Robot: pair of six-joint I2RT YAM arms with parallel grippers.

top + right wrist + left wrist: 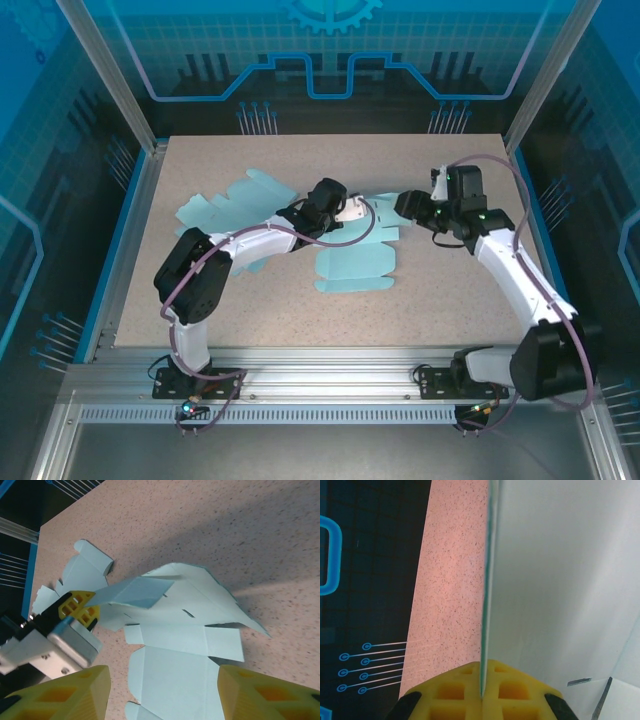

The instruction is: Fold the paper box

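Note:
The paper box (352, 270) is a flat light-blue cut-out, spread over the middle of the table with flaps reaching to the left (215, 205). My left gripper (348, 212) is shut on one flap, and its yellow fingertips (465, 685) pinch the sheet's edge (560, 580). In the right wrist view, that flap (135, 592) is lifted off the table by the left gripper (77, 611). My right gripper (408, 205) hovers just right of it, open above the flat panels (190, 635). Nothing is between its yellow fingers (65, 695).
The speckled tabletop (455, 300) is bordered by a blue rim (112, 270) and aluminium posts (110, 80). Bare surface lies in front of the paper and to its right. Both arm bases stand at the near edge.

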